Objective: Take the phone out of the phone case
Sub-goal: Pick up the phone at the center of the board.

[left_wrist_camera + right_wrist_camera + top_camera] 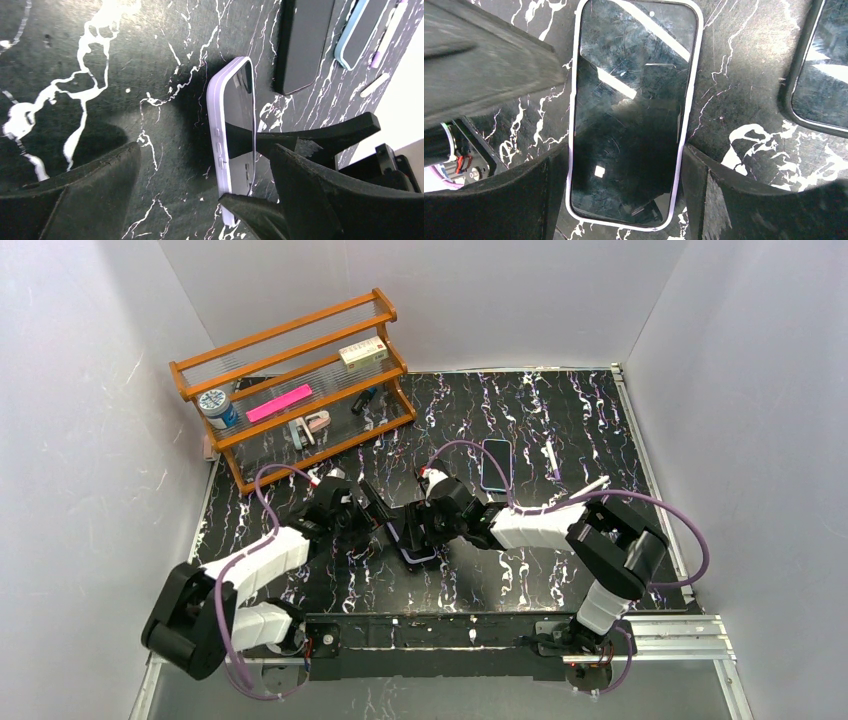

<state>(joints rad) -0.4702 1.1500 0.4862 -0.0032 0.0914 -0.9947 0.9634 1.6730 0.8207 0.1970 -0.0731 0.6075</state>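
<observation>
Right gripper (624,190) clamps lilac phone case (572,125) across its long edges, phone (629,100) inside; left gripper (202,150) wide open alongside

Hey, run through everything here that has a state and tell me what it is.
Phone: not yet removed, screen up.
Lilac case: fitted round the phone.
Right pincer: closed on the lilac case's long sides.
Left pincer: wide open, holding nothing.
Black phone: lying flat, untouched.
</observation>
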